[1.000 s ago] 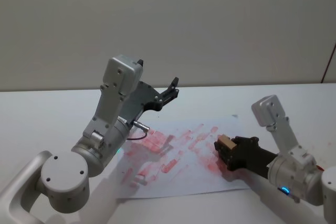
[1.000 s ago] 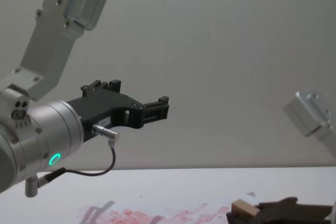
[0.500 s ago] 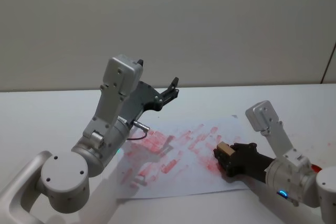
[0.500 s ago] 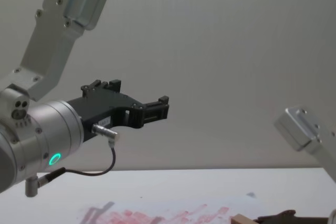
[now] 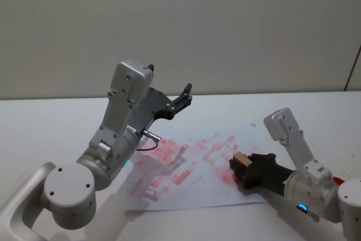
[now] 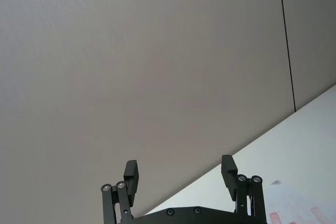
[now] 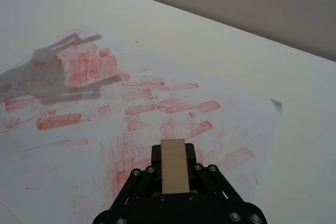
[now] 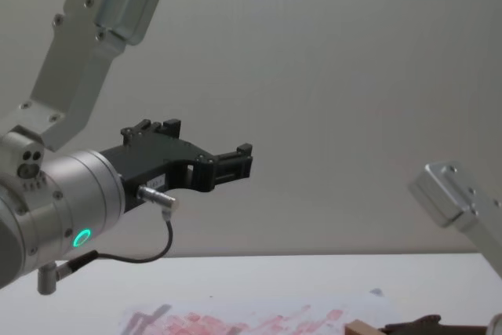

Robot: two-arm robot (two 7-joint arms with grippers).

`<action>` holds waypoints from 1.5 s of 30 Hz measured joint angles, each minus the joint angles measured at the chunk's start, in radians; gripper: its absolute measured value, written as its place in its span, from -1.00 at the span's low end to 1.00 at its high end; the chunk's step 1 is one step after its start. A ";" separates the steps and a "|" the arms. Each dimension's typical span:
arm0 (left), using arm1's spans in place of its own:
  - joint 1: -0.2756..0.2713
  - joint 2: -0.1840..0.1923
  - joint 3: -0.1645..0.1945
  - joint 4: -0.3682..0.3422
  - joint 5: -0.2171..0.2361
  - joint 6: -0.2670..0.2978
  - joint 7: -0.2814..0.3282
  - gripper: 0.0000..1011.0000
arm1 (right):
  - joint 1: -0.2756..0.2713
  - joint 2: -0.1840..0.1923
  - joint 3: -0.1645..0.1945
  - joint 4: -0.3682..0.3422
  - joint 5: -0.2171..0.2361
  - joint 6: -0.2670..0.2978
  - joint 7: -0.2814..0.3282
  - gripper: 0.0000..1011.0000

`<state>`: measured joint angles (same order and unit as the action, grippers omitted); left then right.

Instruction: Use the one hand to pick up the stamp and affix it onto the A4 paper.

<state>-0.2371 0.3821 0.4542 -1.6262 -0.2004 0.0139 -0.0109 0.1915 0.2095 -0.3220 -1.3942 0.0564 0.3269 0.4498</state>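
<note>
The stamp, a small tan wooden block, sits between the fingers of my all-black right gripper, which is shut on it. This hand is low over the right part of the A4 paper, a white sheet covered in red rectangular prints. In the right wrist view the stamp points over the prints on the paper, with the right gripper clamped on its sides. I cannot tell whether the stamp touches the sheet. My left gripper hangs open and empty, high above the paper's far left part.
The white tabletop surrounds the sheet, with a plain wall behind. The raised left arm, with its green light ring, casts a shadow on the paper. In the left wrist view the left gripper faces the wall.
My right gripper has sunk lower with the stamp during the last second. The left arm has not moved.
</note>
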 joint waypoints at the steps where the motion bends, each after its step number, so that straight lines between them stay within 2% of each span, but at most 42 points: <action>1: 0.000 0.000 0.000 0.000 0.000 0.000 0.000 0.98 | 0.001 -0.001 0.000 0.001 0.003 -0.006 -0.004 -0.56; 10: 0.000 0.000 0.000 0.000 0.000 0.000 0.000 0.98 | 0.008 -0.003 0.010 -0.037 0.035 -0.054 -0.031 -0.56; 16: 0.000 0.000 0.000 0.000 0.000 0.000 0.000 0.98 | 0.007 0.004 0.027 -0.098 0.074 -0.086 -0.064 -0.56; 23: 0.000 0.000 0.000 0.000 0.000 0.000 0.000 0.98 | -0.019 0.032 0.057 -0.191 0.135 -0.102 -0.128 -0.56; 29: 0.000 0.000 0.000 0.000 0.000 0.000 0.000 0.98 | -0.084 0.083 0.097 -0.288 0.201 -0.083 -0.202 -0.56; 32: 0.000 0.000 0.000 0.000 0.000 0.000 0.000 0.98 | -0.109 0.101 0.109 -0.315 0.222 -0.072 -0.224 -0.56; 36: 0.000 0.000 0.000 0.000 0.000 0.000 0.000 0.98 | -0.170 0.143 0.137 -0.369 0.264 -0.046 -0.265 -0.56; 38: 0.000 0.000 0.000 0.000 0.000 0.000 0.000 0.98 | -0.176 0.148 0.140 -0.374 0.271 -0.041 -0.271 -0.56; 39: 0.000 0.000 0.000 0.000 0.000 0.000 0.000 0.98 | -0.219 0.175 0.157 -0.403 0.298 -0.023 -0.294 -0.56; 45: 0.000 0.000 0.000 0.000 0.000 0.000 0.000 0.98 | -0.284 0.218 0.184 -0.439 0.335 0.004 -0.323 -0.56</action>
<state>-0.2371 0.3821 0.4542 -1.6262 -0.2004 0.0139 -0.0109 -0.0929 0.4274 -0.1382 -1.8328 0.3915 0.3306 0.1265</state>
